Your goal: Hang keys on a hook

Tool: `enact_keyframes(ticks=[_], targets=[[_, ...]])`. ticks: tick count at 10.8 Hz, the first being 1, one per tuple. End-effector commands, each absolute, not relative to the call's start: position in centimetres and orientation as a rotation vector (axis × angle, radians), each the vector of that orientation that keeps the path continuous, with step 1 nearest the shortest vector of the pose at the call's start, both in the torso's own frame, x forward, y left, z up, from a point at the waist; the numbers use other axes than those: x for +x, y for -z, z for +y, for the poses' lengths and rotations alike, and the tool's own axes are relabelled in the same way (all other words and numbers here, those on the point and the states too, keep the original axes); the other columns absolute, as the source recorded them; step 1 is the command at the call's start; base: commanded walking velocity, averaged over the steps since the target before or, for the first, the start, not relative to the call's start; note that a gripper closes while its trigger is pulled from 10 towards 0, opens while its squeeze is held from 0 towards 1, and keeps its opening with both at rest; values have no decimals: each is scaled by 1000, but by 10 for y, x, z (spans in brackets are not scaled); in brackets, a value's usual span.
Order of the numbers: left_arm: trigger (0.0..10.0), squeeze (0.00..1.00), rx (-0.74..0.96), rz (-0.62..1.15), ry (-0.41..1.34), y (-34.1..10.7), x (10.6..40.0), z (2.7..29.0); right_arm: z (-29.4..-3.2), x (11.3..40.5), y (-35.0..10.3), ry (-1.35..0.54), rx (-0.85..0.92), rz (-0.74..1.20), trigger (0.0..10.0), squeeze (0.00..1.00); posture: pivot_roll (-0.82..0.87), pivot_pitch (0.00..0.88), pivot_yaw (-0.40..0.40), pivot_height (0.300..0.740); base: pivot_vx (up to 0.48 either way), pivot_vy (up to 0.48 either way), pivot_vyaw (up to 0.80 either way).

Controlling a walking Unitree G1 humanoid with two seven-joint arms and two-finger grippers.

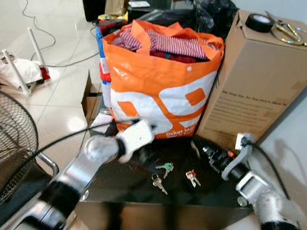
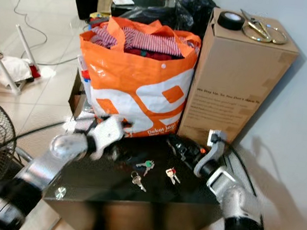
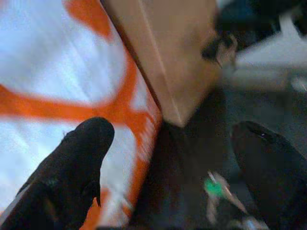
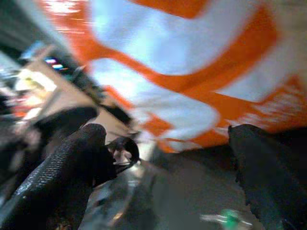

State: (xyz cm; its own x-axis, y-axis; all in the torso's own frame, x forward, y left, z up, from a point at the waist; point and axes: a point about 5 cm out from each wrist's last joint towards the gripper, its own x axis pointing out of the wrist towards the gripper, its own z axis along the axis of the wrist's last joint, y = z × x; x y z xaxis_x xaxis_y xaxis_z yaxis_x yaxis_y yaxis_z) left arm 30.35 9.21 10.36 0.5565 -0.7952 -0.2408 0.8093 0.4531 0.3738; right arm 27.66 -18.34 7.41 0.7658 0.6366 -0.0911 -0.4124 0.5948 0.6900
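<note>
Keys lie loose on the dark glossy tabletop point(image 1: 134, 200), well in from its front edge, in three small bunches: a silver bunch with a green tag point(image 1: 165, 167), a plain silver bunch point(image 1: 158, 183) just in front of it, and, to the right, a silver bunch with a red tag point(image 1: 192, 177). None is held, so the step in hand looks like the reach before the first pick-up.

Going left to right, the left pincer point(image 3: 172, 167) hovers near the tabletop's back left, just in front of the orange and white woven shopping bag point(image 1: 161, 88), its black fingers spread wide and empty; the green-tagged bunch shows between them in its wrist view. Right of the keys, the right pincer point(image 4: 168, 172) hangs over the back right edge below the tall brown cardboard box point(image 1: 260, 82), likewise wide open and empty.

Next, one pincer should probably lower over a bunch and close. I can make out no hook.
</note>
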Motion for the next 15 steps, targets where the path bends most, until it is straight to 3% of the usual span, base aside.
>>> enact_keyframes(ticks=[1, 2, 4, 5, 6, 7, 12, 13, 14, 15], targets=[[10000, 0, 471, -45, 972, -112, 308, 90, -176, 273, -84, -706, 712, 329, 10000, 0, -124, 0, -12, 740, 0, 0, 0], [10000, 0, 470, -89, 974, -115, 310, 86, -171, 270, -89, -753, 717, 324, 10000, 0, -127, 0, -11, 740, 0, 0, 0], [6039, 0, 452, -136, 1039, -115, 310, 73, -166, 265, -96, -789, 723, 316, 10000, 0, -133, 0, -10, 740, 0, 0, 0], [6353, 0, 416, -142, 1068, -114, 308, 68, -166, 264, -99, -804, 724, 309, 10000, 0, -135, 0, -10, 740, 0, 0, 0], [8745, 0, 368, -129, 1122, -112, 304, 61, -166, 264, -100, -809, 721, 309, 10000, 0, -140, 0, -12, 740, 0, 0, 0], [10000, 0, 372, -120, 1161, -109, 301, 58, -166, 264, -100, -807, 715, 314, 10000, 0, -142, 0, -14, 740, 0, 0, 0], [9961, 0, 394, -66, 1214, -102, 298, 57, -161, 269, -101, -810, 679, 325, 10000, 0, -134, 0, -36, 740, 0, 0, 0], [6471, 0, 385, -54, 1193, -101, 299, 57, -159, 270, -101, -820, 672, 328, 10000, 0, -134, 0, -39, 740, 0, 0, 0], [6235, 0, 391, -49, 1160, -100, 302, 59, -160, 271, -100, -811, 664, 334, 10000, 0, -133, 0, -40, 740, 0, 0, 0], [9961, 0, 405, -37, 1134, -99, 304, 64, -162, 274, -99, -770, 642, 327, 10000, 0, -132, 0, -41, 740, 0, 0, 0]])
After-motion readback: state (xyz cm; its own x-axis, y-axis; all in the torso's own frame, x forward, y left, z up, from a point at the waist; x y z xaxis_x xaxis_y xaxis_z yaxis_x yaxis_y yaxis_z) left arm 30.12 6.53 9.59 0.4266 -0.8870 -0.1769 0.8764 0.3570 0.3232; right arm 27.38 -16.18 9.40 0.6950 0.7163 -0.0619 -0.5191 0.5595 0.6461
